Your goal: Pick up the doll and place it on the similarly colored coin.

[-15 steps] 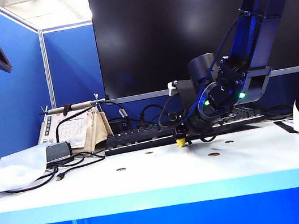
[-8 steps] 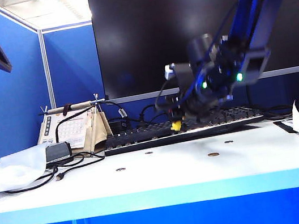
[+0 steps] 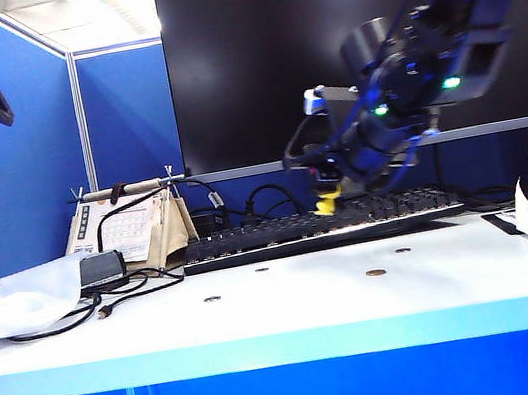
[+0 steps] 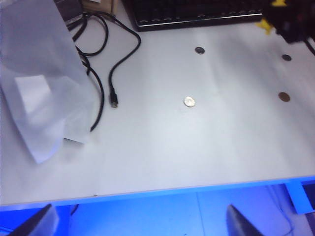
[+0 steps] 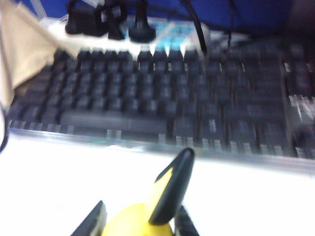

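While the right gripper [image 3: 328, 195] is clamped on the tiny bright-yellow doll with black pointed tips [image 3: 327, 203], it holds the figure in the air in front of the black keyboard [image 3: 320, 229], clear of the white table [image 3: 263, 309]. The right wrist view shows the doll [image 5: 147, 216] between the dark fingers [image 5: 91, 221]. The small golden-brown brass coin [image 3: 376, 272] lies flat on the table, between the keyboard and the front edge, right of centre. The left gripper [image 4: 138, 223] hangs high over the front edge with its fingertips [image 4: 37, 223] spread wide apart, holding nothing.
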